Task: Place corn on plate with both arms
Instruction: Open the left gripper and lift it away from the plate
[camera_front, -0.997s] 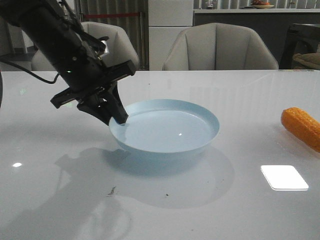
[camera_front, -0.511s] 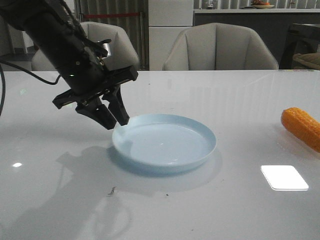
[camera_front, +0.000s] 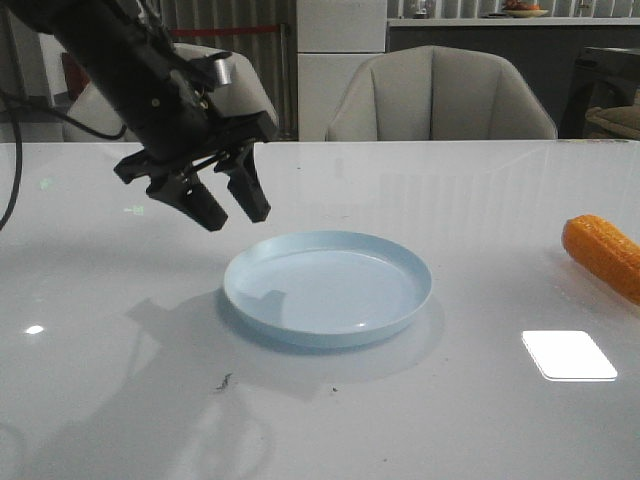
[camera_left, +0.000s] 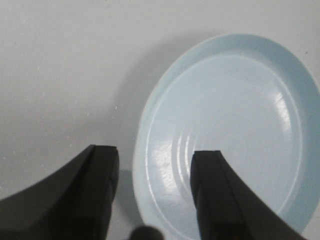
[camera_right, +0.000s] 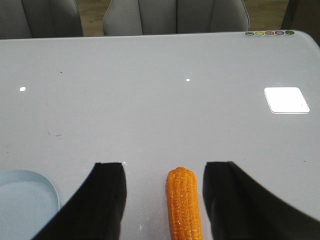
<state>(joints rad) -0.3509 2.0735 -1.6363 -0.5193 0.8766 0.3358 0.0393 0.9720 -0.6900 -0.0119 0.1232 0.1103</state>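
The pale blue plate (camera_front: 328, 288) lies flat on the white table near its middle. My left gripper (camera_front: 236, 212) hangs open just above and left of the plate's rim, holding nothing; in the left wrist view the plate (camera_left: 235, 130) shows between and beyond its fingers (camera_left: 102, 170). The orange corn (camera_front: 603, 254) lies on the table at the far right edge of the front view. In the right wrist view the corn (camera_right: 184, 202) lies between the open fingers of my right gripper (camera_right: 165, 172), untouched, and a bit of the plate (camera_right: 25, 200) shows too.
A bright rectangle of reflected light (camera_front: 568, 354) sits on the table in front of the corn. Two grey chairs (camera_front: 440, 95) stand behind the table's far edge. Small dark specks (camera_front: 222, 381) mark the table near the front.
The left gripper let go of the plate's rim, opened and rose up. The plate, tilted a second ago, dropped flat onto the table.
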